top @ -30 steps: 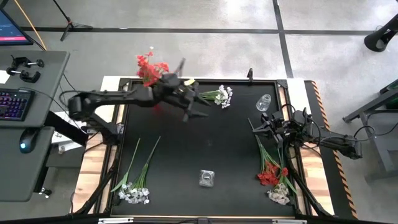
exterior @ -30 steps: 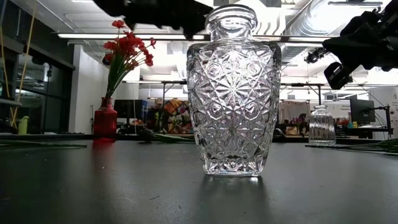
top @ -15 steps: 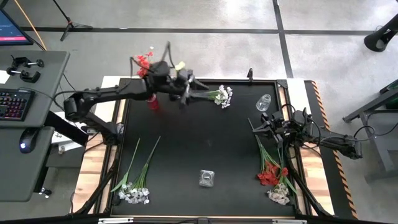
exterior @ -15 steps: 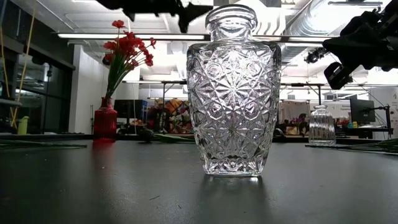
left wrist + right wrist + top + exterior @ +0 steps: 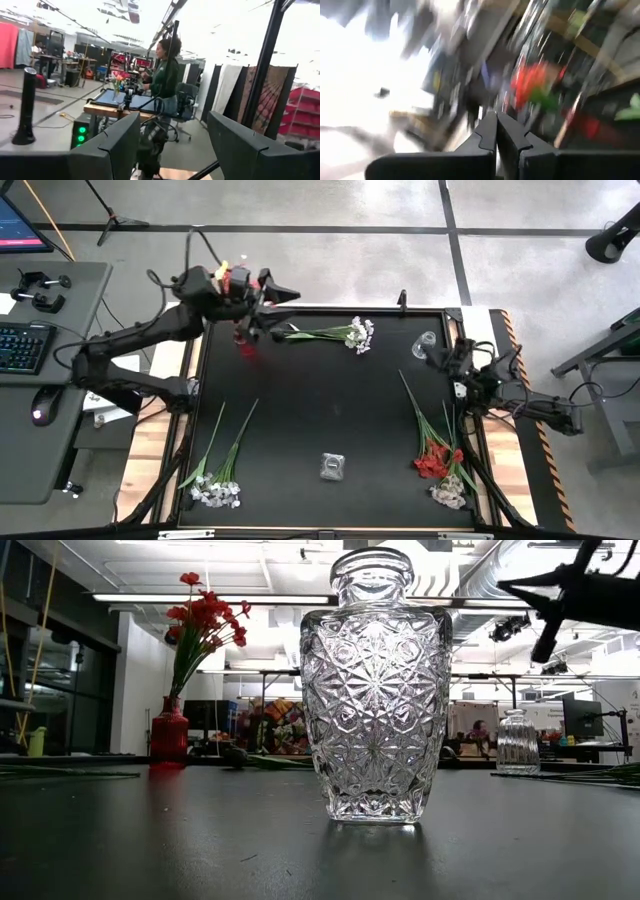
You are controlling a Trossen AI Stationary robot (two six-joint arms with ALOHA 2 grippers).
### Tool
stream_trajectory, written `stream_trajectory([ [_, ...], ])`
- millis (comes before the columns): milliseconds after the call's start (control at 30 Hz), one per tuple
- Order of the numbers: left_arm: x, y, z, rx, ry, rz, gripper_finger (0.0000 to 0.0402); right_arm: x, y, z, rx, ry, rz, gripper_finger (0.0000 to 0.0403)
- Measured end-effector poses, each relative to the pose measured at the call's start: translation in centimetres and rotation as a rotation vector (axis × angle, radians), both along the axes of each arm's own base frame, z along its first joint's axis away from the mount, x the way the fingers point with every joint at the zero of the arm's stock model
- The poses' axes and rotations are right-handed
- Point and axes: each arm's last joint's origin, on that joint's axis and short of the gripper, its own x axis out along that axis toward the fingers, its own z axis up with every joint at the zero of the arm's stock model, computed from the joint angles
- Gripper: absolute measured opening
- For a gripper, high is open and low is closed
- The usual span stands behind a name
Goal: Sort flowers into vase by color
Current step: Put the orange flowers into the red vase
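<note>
A: Where are the flowers?
B: Thin green-stemmed sprays of red and white blossoms [image 5: 437, 452] lie at the tabletop's [image 5: 330, 405] right edge; they look light and limp, so grip mid-stem.
A: Hands?
B: Left hand [image 5: 272, 294] spread wide, empty, at the far-left corner. Right hand [image 5: 497, 131] pinched together, empty; middle offers room.

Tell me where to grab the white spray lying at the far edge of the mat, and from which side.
Take the white spray by its bare green stem, midway along, coming straight down from above with the jaws across the stem. It lies flat and alone, its blossoms bunched at the right end, so the thin stem offers a clean pinch. The left gripper is nearest.
</note>
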Motion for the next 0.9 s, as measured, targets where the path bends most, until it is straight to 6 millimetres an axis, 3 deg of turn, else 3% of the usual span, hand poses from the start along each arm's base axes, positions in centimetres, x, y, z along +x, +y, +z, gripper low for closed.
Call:
stream_trajectory([
  [200, -1.8, -0.8, 0.4, 0.080, 0.044, 0.021, 0.0218, -0.1, 0.6, 3.8, -0.155, -0.226, -0.036, 0.0000],
  [400, -3.4, -1.0, 0.5, 0.137, 0.087, 0.067, 0.0218, 4.1, 0.9, 10.7, -0.398, -0.005, -0.081, 0.0000],
  [500, -4.5, -1.1, 0.5, 0.120, 0.127, 0.082, 0.0218, 6.6, 0.6, 13.9, -0.573, 0.244, -0.064, 0.0000],
  [633, -6.2, -1.5, 0.3, 0.103, 0.190, 0.095, 0.0218, 8.4, -0.1, 16.4, -0.590, 0.812, 0.120, 0.0003],
  [767, -7.4, -1.9, 0.2, 0.121, 0.225, 0.104, 0.0218, 9.4, -0.6, 17.2, -0.566, 1.356, 0.318, 0.0032],
  [900, -7.9, -2.1, 0.3, 0.143, 0.227, 0.106, 0.0218, 11.2, -0.5, 15.9, -0.520, 1.735, 0.541, 0.0097],
])
